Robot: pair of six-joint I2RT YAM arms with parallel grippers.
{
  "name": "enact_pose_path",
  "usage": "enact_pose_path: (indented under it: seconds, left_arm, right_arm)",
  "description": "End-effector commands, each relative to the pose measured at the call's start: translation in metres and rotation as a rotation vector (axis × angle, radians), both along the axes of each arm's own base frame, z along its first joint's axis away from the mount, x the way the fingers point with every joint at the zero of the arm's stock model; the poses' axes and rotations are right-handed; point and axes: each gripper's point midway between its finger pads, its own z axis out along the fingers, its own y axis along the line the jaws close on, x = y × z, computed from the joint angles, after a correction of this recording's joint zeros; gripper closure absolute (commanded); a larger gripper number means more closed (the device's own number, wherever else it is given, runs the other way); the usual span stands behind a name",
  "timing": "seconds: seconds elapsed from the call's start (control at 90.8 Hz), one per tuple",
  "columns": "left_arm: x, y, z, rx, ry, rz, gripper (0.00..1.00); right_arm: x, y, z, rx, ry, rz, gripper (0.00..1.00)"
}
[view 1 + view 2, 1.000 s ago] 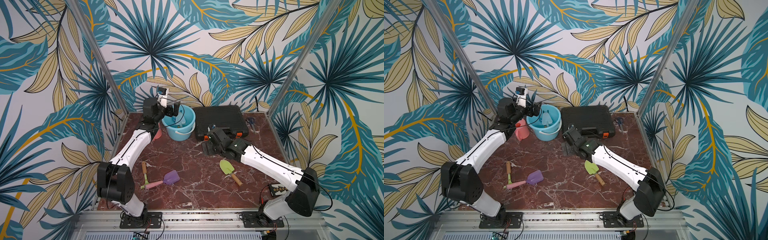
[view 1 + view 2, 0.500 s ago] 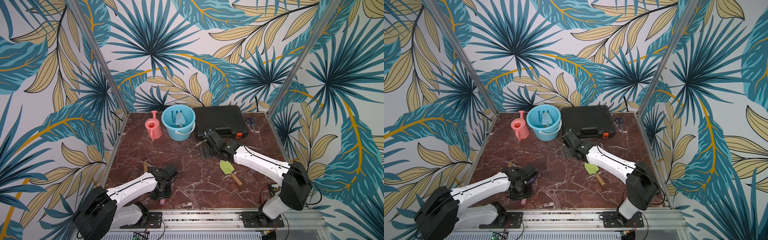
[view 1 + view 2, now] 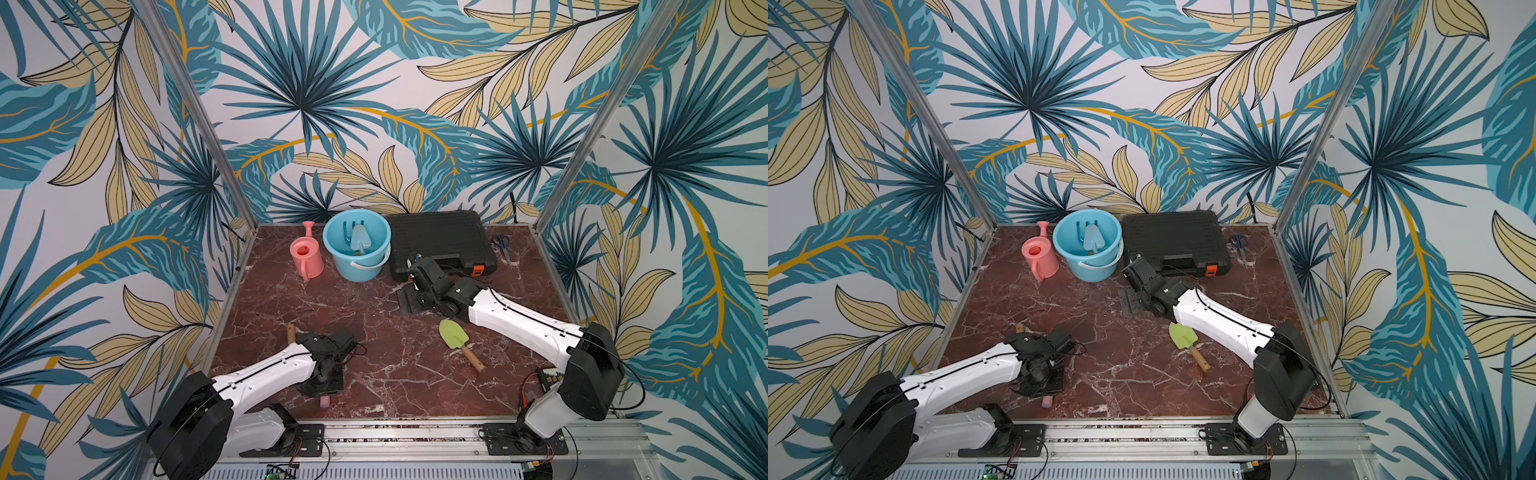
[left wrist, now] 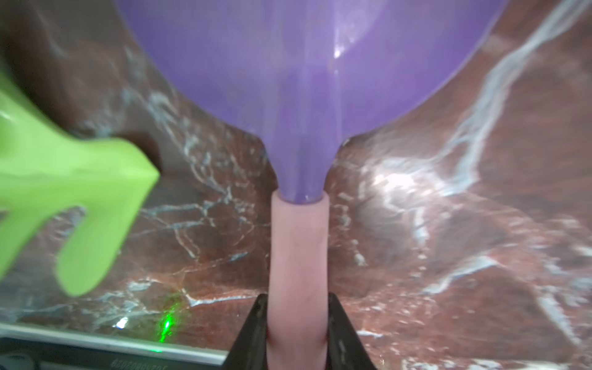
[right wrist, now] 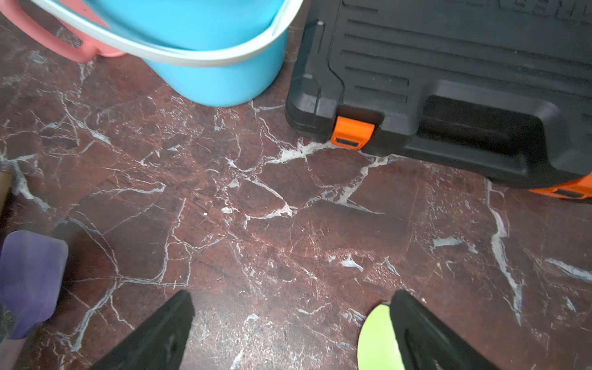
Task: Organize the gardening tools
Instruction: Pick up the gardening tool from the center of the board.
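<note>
My left gripper point(image 4: 296, 304) is shut on the pink handle of the purple scoop point(image 4: 304, 64), low at the table's front left point(image 3: 322, 386). Only the handle's pink end point(image 3: 324, 401) shows in both top views. Beside it lies the green hoe point(image 4: 73, 198), its wooden handle point(image 3: 291, 332) poking out behind my left arm. My right gripper point(image 3: 409, 299) hangs open and empty near the case, its fingers wide apart point(image 5: 291, 304). The lime trowel point(image 3: 455, 338) lies by my right forearm. A blue fork-rake point(image 3: 348, 230) and a pale blue trowel point(image 3: 358, 241) stand in the blue bucket point(image 3: 349, 272).
A pink watering can point(image 3: 307, 259) stands left of the bucket. The black case with orange latches point(image 3: 440, 241) lies at the back right, with blue-handled scissors point(image 3: 503, 243) beyond it. Metal posts and patterned walls enclose the marble table point(image 3: 395, 374).
My left arm has swung from the bucket at the back down to the front left, onto the purple scoop. The right gripper has shifted slightly toward the case.
</note>
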Motion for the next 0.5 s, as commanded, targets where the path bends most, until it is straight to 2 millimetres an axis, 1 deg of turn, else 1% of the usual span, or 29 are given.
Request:
enact_pose_path:
  seconds: [0.0,0.044,0.154,0.231,0.297,0.375,0.485]
  left_arm:
    - [-0.031,-0.015,-0.028,-0.122,0.144,0.026,0.02]
    - [-0.037,-0.021,-0.034,-0.152,0.167,0.021,0.03]
    - [-0.046,-0.048,-0.048,-0.237,0.202,-0.030,0.04]
    - [-0.050,-0.069,-0.052,-0.249,0.214,-0.091,0.05]
    - [-0.054,-0.082,-0.056,-0.247,0.234,-0.121,0.05]
    - [-0.057,-0.088,-0.058,-0.225,0.259,-0.146,0.06]
    - [-0.053,-0.096,-0.050,-0.178,0.259,-0.231,0.06]
  right_arm:
    - [-0.003,-0.010,0.000,0.002,-0.009,-0.031,0.00]
    - [-0.004,-0.011,-0.001,0.003,-0.010,-0.036,0.00]
    - [-0.007,-0.016,-0.006,-0.004,-0.004,-0.048,0.00]
    - [-0.008,-0.018,-0.010,-0.014,0.002,-0.054,0.01]
    - [-0.009,-0.020,-0.012,-0.016,0.003,-0.058,0.00]
    - [-0.010,-0.021,-0.014,-0.015,0.003,-0.057,0.00]
    - [-0.009,-0.019,-0.016,-0.017,0.007,-0.045,0.00]
